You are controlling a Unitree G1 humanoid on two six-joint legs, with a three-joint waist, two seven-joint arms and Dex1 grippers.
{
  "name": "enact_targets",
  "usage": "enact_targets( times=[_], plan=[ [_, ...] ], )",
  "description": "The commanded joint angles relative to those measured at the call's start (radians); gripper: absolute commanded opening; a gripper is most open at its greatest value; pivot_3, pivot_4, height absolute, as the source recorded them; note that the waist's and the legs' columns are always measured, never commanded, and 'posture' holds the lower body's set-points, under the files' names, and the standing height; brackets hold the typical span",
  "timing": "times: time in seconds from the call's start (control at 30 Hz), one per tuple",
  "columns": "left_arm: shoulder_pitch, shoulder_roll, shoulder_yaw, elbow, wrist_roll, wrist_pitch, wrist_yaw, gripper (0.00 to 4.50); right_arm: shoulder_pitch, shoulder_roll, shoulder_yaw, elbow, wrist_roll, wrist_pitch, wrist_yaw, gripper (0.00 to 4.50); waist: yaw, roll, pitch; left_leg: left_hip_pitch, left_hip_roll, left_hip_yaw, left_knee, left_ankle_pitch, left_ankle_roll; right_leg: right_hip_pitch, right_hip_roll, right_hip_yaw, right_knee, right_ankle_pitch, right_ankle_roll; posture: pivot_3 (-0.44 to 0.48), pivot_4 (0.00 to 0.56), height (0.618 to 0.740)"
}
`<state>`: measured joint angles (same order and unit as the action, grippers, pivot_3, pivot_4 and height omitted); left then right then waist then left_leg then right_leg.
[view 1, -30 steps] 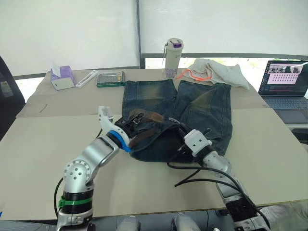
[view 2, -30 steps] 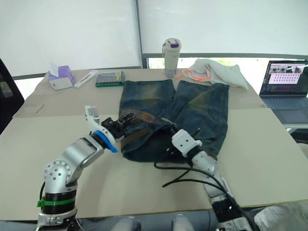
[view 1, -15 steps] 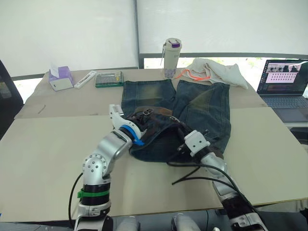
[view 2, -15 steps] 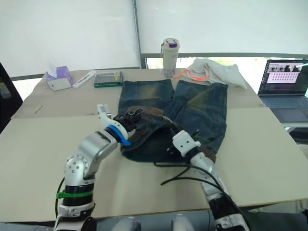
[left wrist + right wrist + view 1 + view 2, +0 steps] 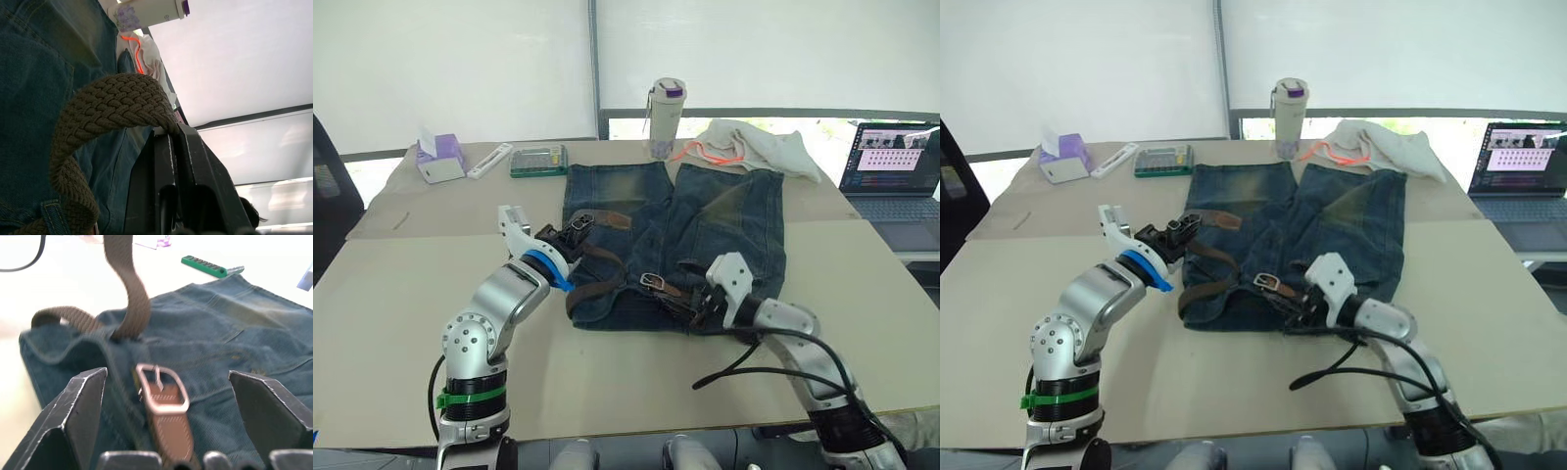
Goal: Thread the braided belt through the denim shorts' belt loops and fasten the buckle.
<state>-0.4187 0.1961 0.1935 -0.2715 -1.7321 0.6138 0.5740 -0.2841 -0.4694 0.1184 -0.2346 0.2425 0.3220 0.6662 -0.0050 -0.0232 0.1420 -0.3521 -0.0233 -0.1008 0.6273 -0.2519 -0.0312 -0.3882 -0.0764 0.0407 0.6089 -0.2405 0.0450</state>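
**Belt half-threaded, one end pinched**

On the table (image 5: 401, 294) one pair of denim shorts (image 5: 724, 225) lay flat, waistband nearest the robot; one braided belt (image 5: 597, 257) ran along that waistband, its strap looping off the left edge and up to the left gripper (image 5: 570, 235), whose fingers were clamped on it; the single silver buckle (image 5: 653, 282) rested on the denim near the middle of the waistband, just beside the right gripper (image 5: 697, 305), whose two fingers (image 5: 78, 416) stood wide apart with the buckle between them, touching nothing; one belt loop (image 5: 54, 223) showed in the left wrist view beside the strap; at the far edge stood one tumbler (image 5: 667, 117), one white cloth (image 5: 754, 147), one calculator (image 5: 538, 160), one tissue box (image 5: 438, 157); one laptop (image 5: 891, 166) sat at the right.
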Motion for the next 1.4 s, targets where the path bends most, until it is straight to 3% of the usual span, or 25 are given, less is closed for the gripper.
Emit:
enact_targets(
  times=[0.03,0.17,0.8,0.97,1.07,1.4],
  plan=[
    [-0.011,-0.005,-0.004,-0.048,-0.016,-0.008,0.001,0.00,-0.057,-0.021,0.044,-0.002,-0.114,0.001,-0.046,4.45,0.000,0.000,0.000,0.000,0.000,0.000,0.000,0.000,0.000,0.000,0.000,0.000,0.000,0.000,0.000,0.000,0.150,0.740],
    [-0.013,-0.002,-0.002,-0.042,-0.012,-0.006,-0.003,0.00,-0.071,-0.056,0.101,0.057,-0.231,-0.040,-0.060,4.45,0.006,0.000,0.000,0.000,0.000,0.000,0.000,0.000,0.000,0.000,0.000,0.000,-0.001,0.000,0.000,0.000,0.150,0.740],
    [0.001,0.003,0.001,-0.027,-0.001,0.000,-0.034,0.00,-0.070,-0.078,0.182,0.124,-0.448,-0.213,-0.054,4.45,0.006,0.000,0.000,0.000,-0.001,0.000,0.000,0.000,-0.001,0.000,0.000,0.000,0.000,0.000,0.000,0.000,0.150,0.740],
    [0.003,0.002,-0.001,-0.023,-0.001,0.002,-0.039,0.00,-0.091,-0.061,0.180,0.154,-0.523,-0.292,-0.126,4.45,0.006,0.000,0.000,0.000,-0.001,0.000,0.000,0.000,-0.001,0.000,0.000,0.000,0.000,0.000,0.000,0.000,0.150,0.740],
    [0.002,0.000,-0.002,-0.022,0.000,0.002,-0.040,0.00,-0.103,-0.057,0.189,0.176,-0.562,-0.354,-0.153,3.66,0.005,0.000,0.000,0.000,-0.001,0.000,0.000,0.001,-0.001,0.000,0.000,0.000,0.000,0.000,0.000,0.000,0.150,0.740],
    [0.004,0.000,-0.002,-0.021,0.006,0.000,-0.045,0.00,-0.088,-0.054,0.212,0.214,-0.577,-0.403,-0.125,0.17,0.005,0.000,0.000,0.000,-0.001,0.000,0.000,0.001,-0.001,0.000,0.000,0.000,0.000,0.000,0.000,0.000,0.150,0.740]
  ],
)
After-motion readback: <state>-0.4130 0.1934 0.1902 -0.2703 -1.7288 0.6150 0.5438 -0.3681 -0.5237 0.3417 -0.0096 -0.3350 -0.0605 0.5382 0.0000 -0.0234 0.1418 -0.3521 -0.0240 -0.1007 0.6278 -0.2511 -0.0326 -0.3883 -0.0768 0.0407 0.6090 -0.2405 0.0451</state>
